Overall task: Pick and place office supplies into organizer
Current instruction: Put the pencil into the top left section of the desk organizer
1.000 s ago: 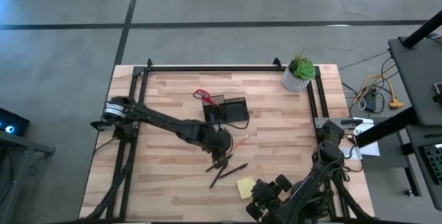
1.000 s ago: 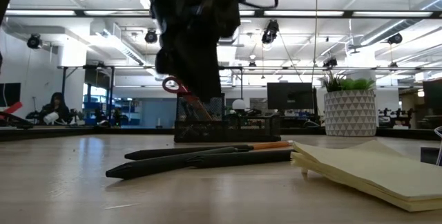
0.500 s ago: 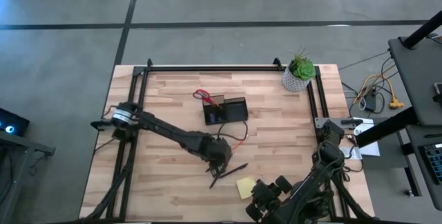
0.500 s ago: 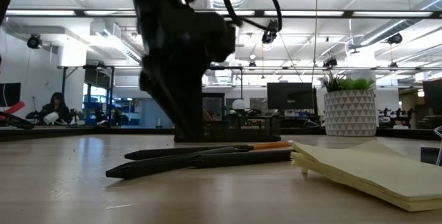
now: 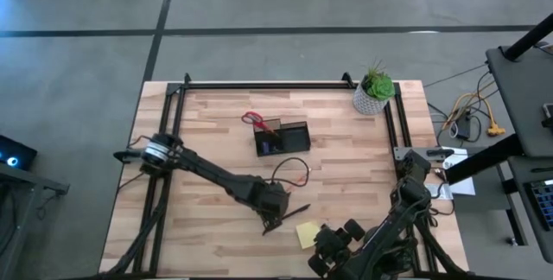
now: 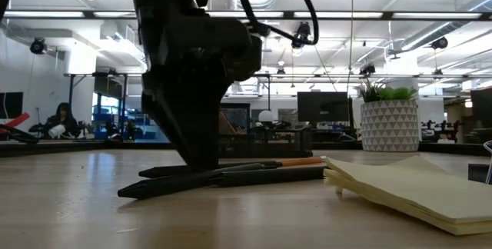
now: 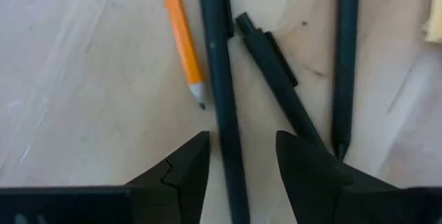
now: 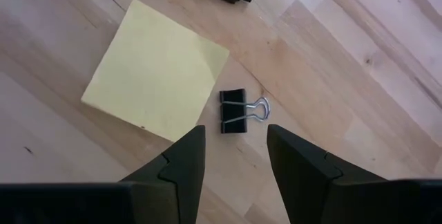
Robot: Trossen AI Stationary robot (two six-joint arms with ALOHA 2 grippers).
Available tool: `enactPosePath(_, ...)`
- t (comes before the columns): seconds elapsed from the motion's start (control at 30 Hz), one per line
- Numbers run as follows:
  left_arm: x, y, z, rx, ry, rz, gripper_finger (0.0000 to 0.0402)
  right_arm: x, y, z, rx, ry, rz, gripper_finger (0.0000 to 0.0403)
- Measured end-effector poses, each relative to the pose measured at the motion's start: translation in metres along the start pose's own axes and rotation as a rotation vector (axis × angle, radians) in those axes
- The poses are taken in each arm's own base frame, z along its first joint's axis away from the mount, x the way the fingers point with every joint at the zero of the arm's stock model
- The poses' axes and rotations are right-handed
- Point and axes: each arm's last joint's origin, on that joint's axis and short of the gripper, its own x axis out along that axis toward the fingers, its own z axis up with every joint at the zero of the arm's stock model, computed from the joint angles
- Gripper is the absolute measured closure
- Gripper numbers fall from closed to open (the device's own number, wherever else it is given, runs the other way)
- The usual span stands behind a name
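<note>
Left end effector (image 7: 242,165) spread astride a dark pen (image 7: 222,92), orange pencil (image 7: 180,39) beside, right end effector (image 8: 235,156) spread, no legible writing

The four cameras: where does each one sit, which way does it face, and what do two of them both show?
High view: above the table, facing straight down; both arms, organizer.
Low view: at tabletop height, facing level across; left arm over the dark pens.
Left wrist view: on the left arm, facing down; open left hand straddles a dark pen.
Right wrist view: on the right arm, facing down; open right hand.
Shared: right wrist and low views both show the sticky-note pad.
</note>
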Motion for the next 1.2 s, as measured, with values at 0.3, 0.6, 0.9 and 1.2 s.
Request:
enactPosePath(0.3,-0.019,-0.009,0.010,-0.025,-0.049,-0.050,0.0249,-0.001,0.001,-0.003,0.005,0.025,0.009,0.0252)
enactPosePath(0.6,-0.043,-0.001,0.028,0.024,-0.148,-0.013,0.0249,-0.001,0.003,-0.003,0.033,0.033,0.034,0.0252)
enactPosePath(0.9,-0.038,0.024,0.041,0.004,-0.118,0.079,0.0249,-0.002,0.004,-0.007,0.087,0.050,0.040,0.0252)
enactPosePath(1.2,-0.028,0.021,0.023,0.015,-0.064,0.079,0.0249,-0.002,0.003,-0.009,0.083,0.053,0.038,0.0252)
